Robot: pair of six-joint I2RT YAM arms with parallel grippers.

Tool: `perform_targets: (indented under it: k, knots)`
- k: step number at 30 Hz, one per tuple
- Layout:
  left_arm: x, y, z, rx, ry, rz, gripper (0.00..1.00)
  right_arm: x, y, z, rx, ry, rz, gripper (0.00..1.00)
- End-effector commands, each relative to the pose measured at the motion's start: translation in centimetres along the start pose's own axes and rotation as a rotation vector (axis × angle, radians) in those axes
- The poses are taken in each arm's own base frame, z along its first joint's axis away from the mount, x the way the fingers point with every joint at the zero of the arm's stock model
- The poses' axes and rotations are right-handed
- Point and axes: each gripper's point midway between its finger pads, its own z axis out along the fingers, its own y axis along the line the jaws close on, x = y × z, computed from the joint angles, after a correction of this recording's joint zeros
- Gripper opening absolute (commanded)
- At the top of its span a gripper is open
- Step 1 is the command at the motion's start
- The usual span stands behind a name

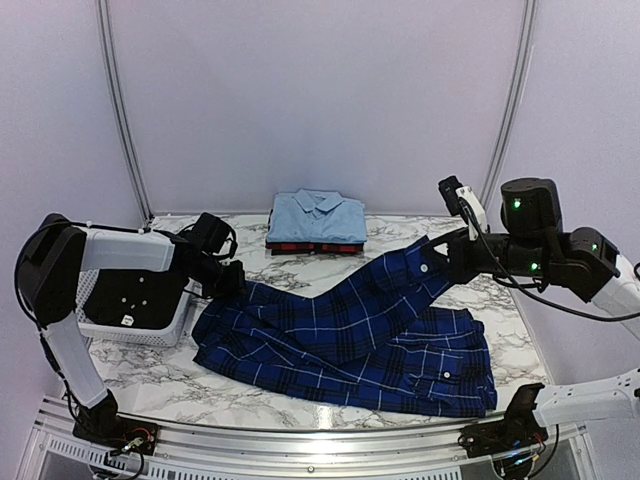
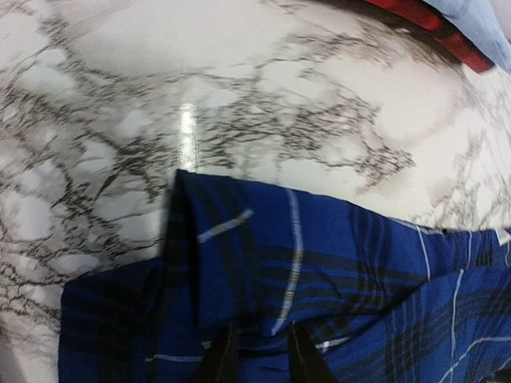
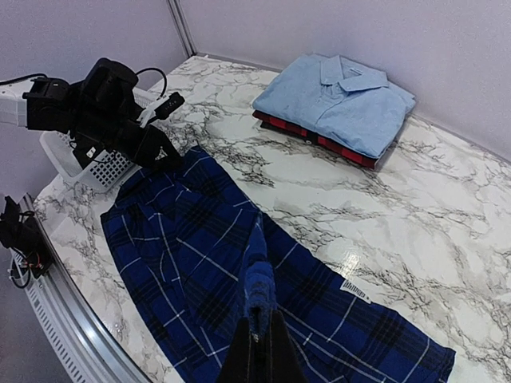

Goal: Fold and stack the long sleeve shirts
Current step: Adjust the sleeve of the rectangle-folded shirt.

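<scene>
Seeing navy plaid shirt spread open on the marble worktop, filling centre and lower right of the top view, mostly flat, creased. Finding one sleeve raised off the cloth toward the right of the frame, cuff end at the right claw. Reading right claw as closed on that sleeve: in its wrist view, fingers pressed together at bottom centre, with a ridge of navy cloth rising straight into them. Spotting a white label at the shirt's edge, just right of that ridge.

Placing left claw at the shirt's upper left corner, low over the cloth edge. In left wrist view, seeing both fingers at bottom centre, a little apart, navy cloth under them and in the gap, a folded-over edge just to their left. Can't tell whether gripping the cloth or only sitting over it.

Seeing light blue shirt folded, collar up, at back centre of the top view, sitting square on the folded red-and-black plaid shirt; only a thin edge of the lower one showing. Putting that stack apart from the navy shirt's body, near the raised sleeve.

Noting white slotted basket at left of frame, partly under the left arm, just left of the navy shirt.
</scene>
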Motion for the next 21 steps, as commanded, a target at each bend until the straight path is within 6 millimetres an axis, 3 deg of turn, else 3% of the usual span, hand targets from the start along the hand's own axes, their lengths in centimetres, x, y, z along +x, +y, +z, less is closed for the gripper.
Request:
perform_targets:
  k: [1,9,14,18,21]
  knots:
    - [0.3,-4.1,-1.7,0.170,0.037,0.158,0.33,-1.2,0.9,-0.7,-0.037,-0.029,0.006,0.00]
    - [2.8,-5.9,-0.7,0.236,0.167,0.297,0.50,-1.0,0.8,0.0,-0.037,-0.019,0.003,0.00]
    - [4.0,-6.6,0.4,0.223,0.214,0.361,0.55,-1.1,0.9,0.0,-0.038,-0.023,0.001,0.00]
    - [3.8,-7.0,0.7,0.203,0.206,0.400,0.60,-1.7,1.6,-0.3,-0.072,-0.036,-0.004,0.00]
    - [2.4,-7.3,0.3,0.179,0.159,0.398,0.61,-2.9,3.7,-0.9,-0.191,-0.063,-0.032,0.00]
